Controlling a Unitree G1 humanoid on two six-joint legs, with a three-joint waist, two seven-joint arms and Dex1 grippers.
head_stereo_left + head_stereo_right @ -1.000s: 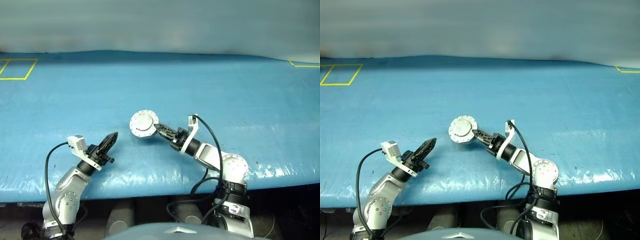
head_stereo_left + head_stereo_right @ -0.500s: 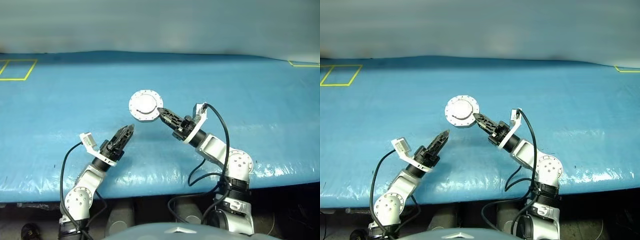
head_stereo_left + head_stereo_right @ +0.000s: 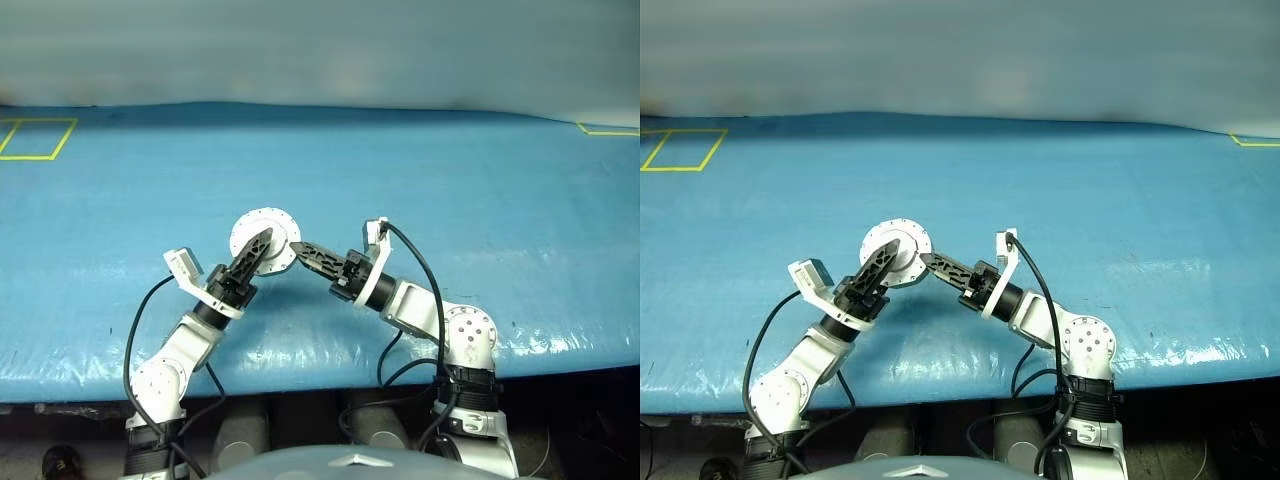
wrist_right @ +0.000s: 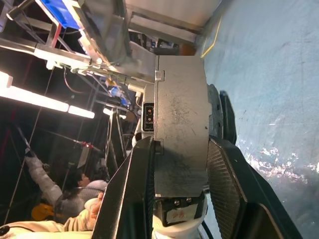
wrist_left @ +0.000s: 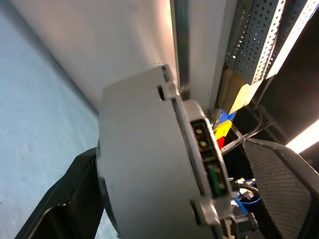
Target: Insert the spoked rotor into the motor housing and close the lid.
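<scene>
Blue plastic-covered table (image 3: 480, 190): one round silver-grey motor housing (image 3: 262, 235), lid shut, held above it edge-on in right gripper (image 3: 296, 246). Left gripper (image 3: 258, 243) fingers wide around it, prob. not gripping.

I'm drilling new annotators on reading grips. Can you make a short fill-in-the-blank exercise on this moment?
1. The round silver motor unit is clamped between the fingers of the ____ gripper.
2. The left gripper has its fingers ____ on either side of the unit.
3. The unit is held ____ the blue table cover, not lying on it.

Missing words: right; open; above
</scene>
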